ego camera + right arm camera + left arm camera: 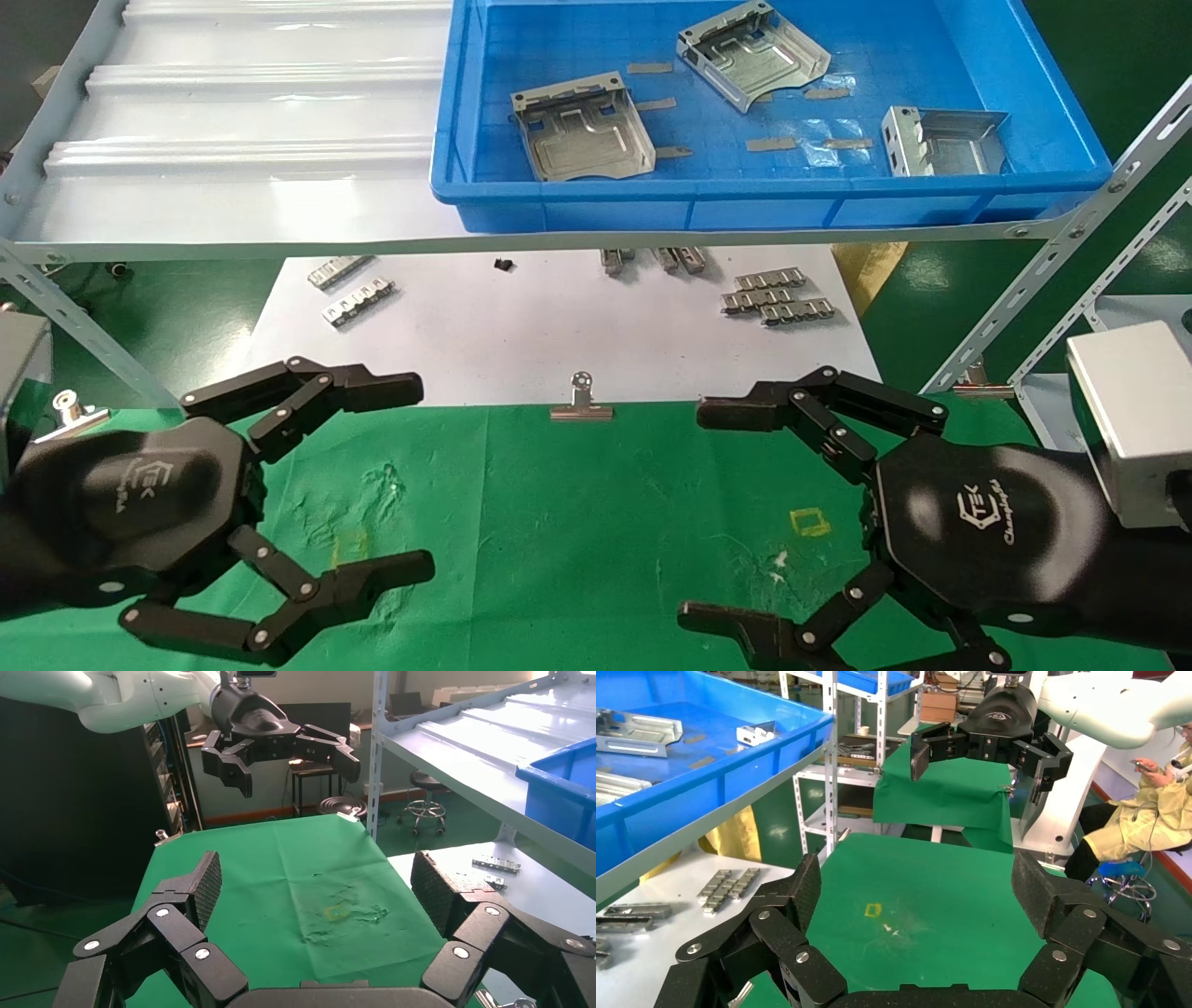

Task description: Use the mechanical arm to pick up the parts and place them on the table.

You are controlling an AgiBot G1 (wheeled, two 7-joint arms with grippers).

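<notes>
Three silver sheet-metal parts lie in a blue bin (745, 191) on the raised shelf: one at its left (584, 128), one at the back (752, 53), one at the right (942, 142). My left gripper (421, 475) hovers open and empty over the left of the green table (596, 522). My right gripper (694, 513) hovers open and empty over the right, facing the left one. The left wrist view shows its own open gripper (916, 888) over the green cloth, and three parts (638, 731) in the bin. The right wrist view shows its own gripper (316, 881) open.
A white sheet (559, 326) under the shelf holds small toothed strips (778, 296) and more at its left (358, 303). A binder clip (582, 403) sits at the cloth's far edge. A grey ribbed shelf (233, 121) lies left of the bin. Perforated rack struts (1052, 270) slant at the right.
</notes>
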